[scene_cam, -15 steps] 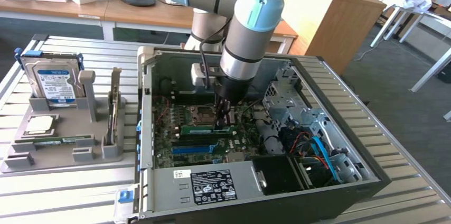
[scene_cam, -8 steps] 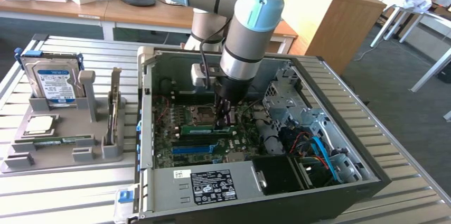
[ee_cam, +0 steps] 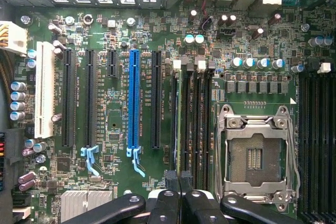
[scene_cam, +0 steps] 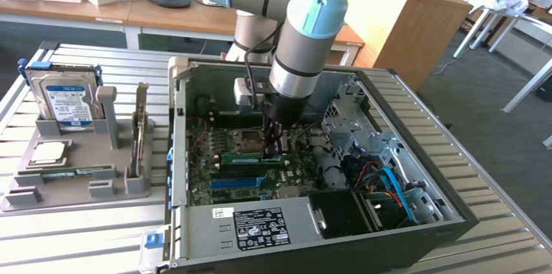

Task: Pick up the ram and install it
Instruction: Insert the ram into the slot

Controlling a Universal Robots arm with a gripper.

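Note:
The ram (scene_cam: 245, 158) is a thin green strip standing on edge in a black memory slot of the motherboard inside the open computer case. In the wrist view the ram (ee_cam: 180, 119) runs as a narrow pale line beside the other dark memory slots. My gripper (scene_cam: 274, 151) reaches straight down into the case at the strip's end towards the exterior view's right. The black fingers (ee_cam: 169, 182) are pressed together around that end, so the gripper (ee_cam: 180, 179) is shut on the ram.
The empty silver processor socket (ee_cam: 254, 153) lies right beside the memory slots, and the bright blue slot (ee_cam: 134, 98) on their other side. The case walls (scene_cam: 177, 125), cables (scene_cam: 384, 180) and power supply (scene_cam: 250, 222) crowd the board. A grey holder (scene_cam: 77, 151) with a hard drive (scene_cam: 64, 96) stands at the exterior view's left.

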